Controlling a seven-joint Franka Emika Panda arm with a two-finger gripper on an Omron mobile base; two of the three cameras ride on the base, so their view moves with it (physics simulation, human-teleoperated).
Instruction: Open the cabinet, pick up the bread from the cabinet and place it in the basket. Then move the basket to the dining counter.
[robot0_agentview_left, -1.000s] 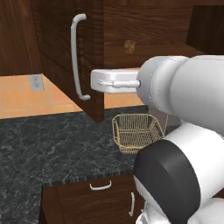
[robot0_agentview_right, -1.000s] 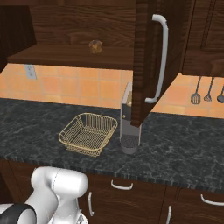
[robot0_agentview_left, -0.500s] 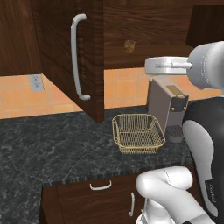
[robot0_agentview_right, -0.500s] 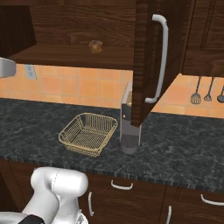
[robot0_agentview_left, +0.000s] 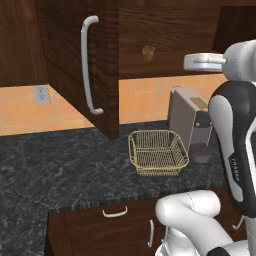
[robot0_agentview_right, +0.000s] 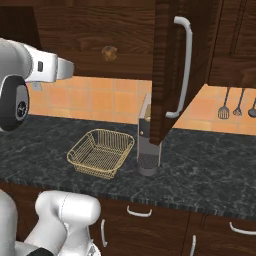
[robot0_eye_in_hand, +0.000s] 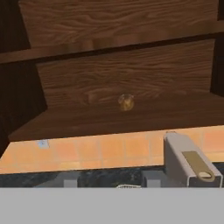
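Both doors of the dark wooden cabinet stand open. The bread, a small brown lump, lies on its lower shelf, and the hand view has it straight ahead, well beyond the fingers. My gripper is open, its two grey fingertips apart with nothing between them. It is held in front of the shelf opening, above the counter. The golden wire basket sits empty on the black counter below the shelf. The dining counter is out of view.
A grey coffee machine stands just right of the basket, under the open right door. The open left door juts out over the black granite counter. Utensils hang on the tiled wall at far right. Drawers lie below.
My hand has left the left door's handle and swung right and up, to in front of the open shelf. Doors, bread and basket have not moved.
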